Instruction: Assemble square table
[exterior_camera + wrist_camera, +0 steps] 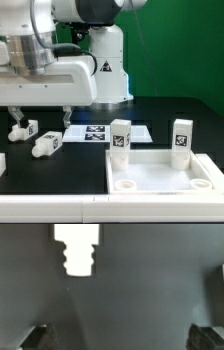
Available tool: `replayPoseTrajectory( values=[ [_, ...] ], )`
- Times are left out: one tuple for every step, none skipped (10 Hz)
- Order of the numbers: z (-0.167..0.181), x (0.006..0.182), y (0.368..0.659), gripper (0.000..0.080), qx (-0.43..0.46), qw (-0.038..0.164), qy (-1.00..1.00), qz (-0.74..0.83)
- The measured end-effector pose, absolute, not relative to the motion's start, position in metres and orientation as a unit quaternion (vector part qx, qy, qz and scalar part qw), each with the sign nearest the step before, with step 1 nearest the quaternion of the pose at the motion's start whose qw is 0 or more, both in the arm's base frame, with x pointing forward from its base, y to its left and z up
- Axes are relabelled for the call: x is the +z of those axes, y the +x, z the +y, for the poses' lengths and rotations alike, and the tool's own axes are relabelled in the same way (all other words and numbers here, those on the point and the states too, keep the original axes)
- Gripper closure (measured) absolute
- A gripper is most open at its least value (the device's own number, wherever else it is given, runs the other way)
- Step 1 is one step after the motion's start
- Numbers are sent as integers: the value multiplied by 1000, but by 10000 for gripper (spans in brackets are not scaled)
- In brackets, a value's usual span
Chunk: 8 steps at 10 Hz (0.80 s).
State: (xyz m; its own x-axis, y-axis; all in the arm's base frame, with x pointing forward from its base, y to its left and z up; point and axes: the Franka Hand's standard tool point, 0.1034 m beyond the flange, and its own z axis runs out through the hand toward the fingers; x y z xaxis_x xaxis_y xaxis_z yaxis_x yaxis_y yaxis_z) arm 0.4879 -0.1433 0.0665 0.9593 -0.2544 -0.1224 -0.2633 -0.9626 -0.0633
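The white square slab point(165, 172) lies rim up at the exterior view's right. Two white tagged legs stand upright at its far corners, one point(120, 136) on the left and one point(180, 141) on the right. Three more legs lie on the black table at the left: one point(22, 128) below the gripper, one point(46, 145) nearer, and one point(2, 161) cut by the frame edge. My gripper point(40, 112) hangs above the table, open and empty. In the wrist view its fingertips point(38, 336) stand wide apart, and a leg point(78, 249) lies ahead of the gripper point(122, 339).
The marker board point(100, 132) lies flat behind the slab. A white border bar point(50, 206) runs along the front edge. The robot base point(105, 60) stands at the back, in front of a green backdrop.
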Motion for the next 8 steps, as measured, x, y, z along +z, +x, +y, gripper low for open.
replayPoseTrajectory(
  values=[
    [-148, 53, 469, 151, 70, 48, -986, 141],
    [-148, 37, 449, 151, 75, 47, -984, 156],
    [-141, 23, 428, 151, 80, 43, -982, 164],
    [-129, 14, 416, 151, 88, 44, -981, 168],
    [-120, 10, 409, 151, 103, 50, -978, 176],
    [-118, 8, 405, 151, 113, 53, -976, 180],
    [-119, 9, 406, 151, 111, 53, -976, 178],
    [-119, 8, 406, 265, 111, 53, -976, 178]
  ],
)
